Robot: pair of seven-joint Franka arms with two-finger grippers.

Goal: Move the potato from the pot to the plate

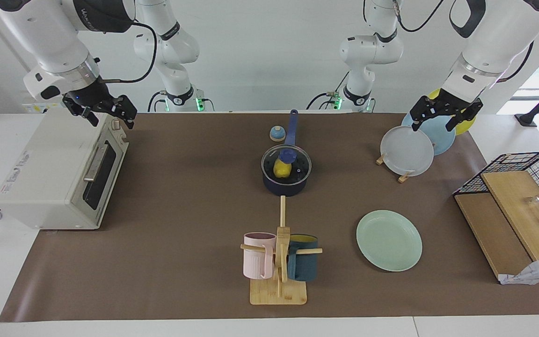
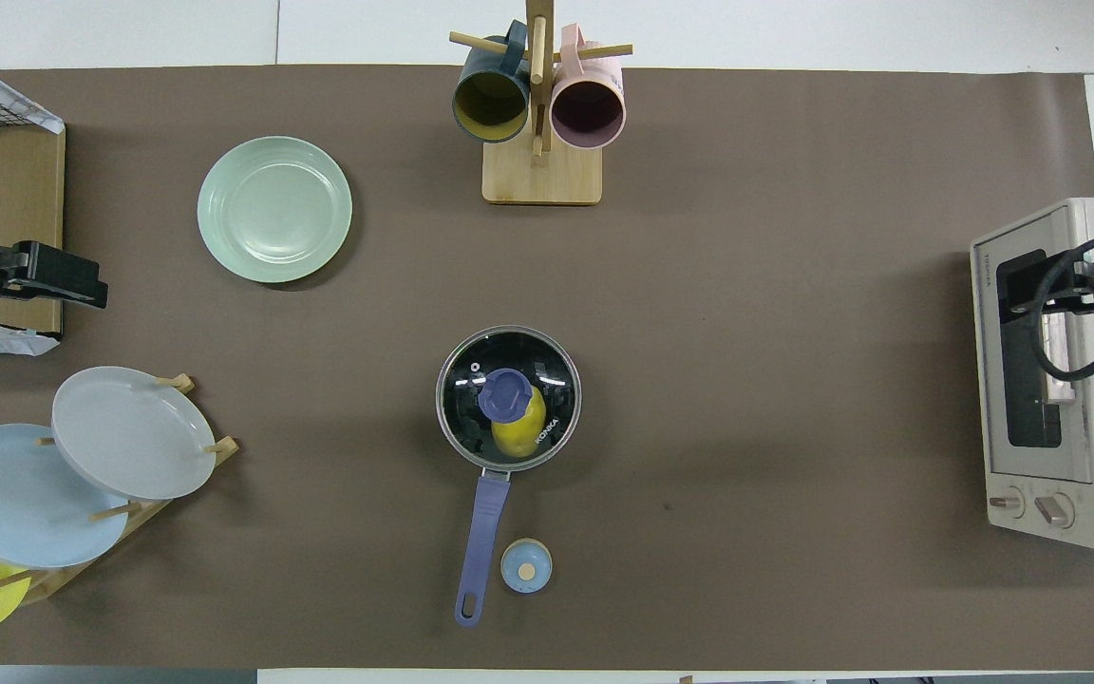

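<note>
The dark blue pot [image 1: 284, 186] stands mid-table with its long handle [image 2: 482, 532] pointing toward the robots. A glass lid with a blue knob [image 1: 287, 155] sits on it. The yellow potato [image 1: 280, 169] lies inside and shows through the lid, also in the overhead view [image 2: 517, 435]. The mint-green plate [image 1: 389, 240] lies flat and bare, farther from the robots, toward the left arm's end [image 2: 273, 209]. My left gripper [image 1: 443, 117] hangs open near the plate rack. My right gripper [image 1: 103, 111] hangs open over the toaster oven. Both are far from the pot.
A toaster oven [image 1: 59, 173] stands at the right arm's end. A wooden mug rack [image 1: 280, 262] with a pink and a teal mug stands farther out than the pot. A rack holds grey-white [image 1: 406, 150], light blue and yellow plates. A wire basket [image 1: 527, 161] sits over wooden boards. A small blue round object [image 1: 277, 134] lies beside the handle.
</note>
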